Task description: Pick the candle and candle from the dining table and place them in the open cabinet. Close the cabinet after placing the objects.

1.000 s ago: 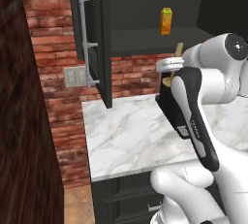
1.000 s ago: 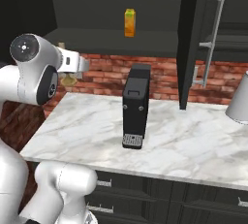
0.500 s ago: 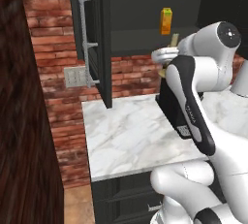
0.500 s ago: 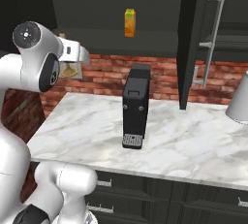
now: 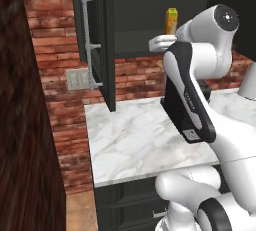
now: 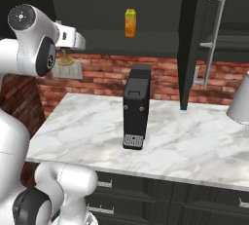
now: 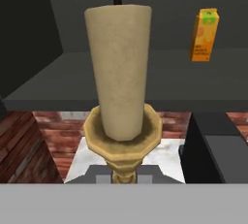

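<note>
Left base: my arm is raised toward the open cabinet [image 5: 107, 40], level with the shelf holding the carton [image 5: 171, 21].

Right base: candle [image 6: 66, 60] held up off the worktop [image 6: 194, 146], just short of the shelf.

Hand: my pincer [image 7: 123, 177] is pinched on the brass candle [image 7: 121, 116] stem, shelf straight ahead.

Progress: first candle not yet placed; second candle and door closing remain.

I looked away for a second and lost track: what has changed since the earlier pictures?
The arm has lifted, raising the gripper, shut on the brass-holder candle, towards the open cabinet shelf. Nothing was let go. The orange carton, the black machine on the marble worktop and the cabinet doors stayed put.
</note>
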### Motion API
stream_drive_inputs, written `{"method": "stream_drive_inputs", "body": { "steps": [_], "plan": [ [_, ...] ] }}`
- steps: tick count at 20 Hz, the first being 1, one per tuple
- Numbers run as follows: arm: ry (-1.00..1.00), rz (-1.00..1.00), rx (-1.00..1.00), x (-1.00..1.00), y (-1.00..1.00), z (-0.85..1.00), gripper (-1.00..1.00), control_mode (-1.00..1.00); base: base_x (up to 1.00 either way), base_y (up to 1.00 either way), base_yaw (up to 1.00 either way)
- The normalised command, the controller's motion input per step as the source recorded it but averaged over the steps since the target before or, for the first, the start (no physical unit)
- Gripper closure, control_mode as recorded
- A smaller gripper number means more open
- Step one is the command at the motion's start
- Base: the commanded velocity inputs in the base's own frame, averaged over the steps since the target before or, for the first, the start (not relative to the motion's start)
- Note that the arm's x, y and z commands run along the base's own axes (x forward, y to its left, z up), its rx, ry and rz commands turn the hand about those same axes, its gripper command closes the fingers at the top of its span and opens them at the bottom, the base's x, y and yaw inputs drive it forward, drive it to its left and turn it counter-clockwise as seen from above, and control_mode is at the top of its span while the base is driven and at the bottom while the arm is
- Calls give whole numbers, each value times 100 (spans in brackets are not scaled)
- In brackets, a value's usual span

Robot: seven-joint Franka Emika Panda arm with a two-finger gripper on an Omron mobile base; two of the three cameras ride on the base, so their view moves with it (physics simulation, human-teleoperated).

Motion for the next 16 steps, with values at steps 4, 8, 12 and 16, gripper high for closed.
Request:
{"method": "stream_drive_inputs", "body": {
  "steps": [4, 8, 12, 16],
  "plan": [
    [0, 0, 0, 40, 2, 0, 100, -100, 0, 0, 0],
    [0, 0, 0, 51, 0, -4, 100, -100, 0, 0, 0],
    [-2, 0, 0, 47, 0, -9, 100, -100, 0, 0, 0],
    [-1, 0, 0, 46, 0, -12, 100, -100, 0, 0, 0]
  ]
}}
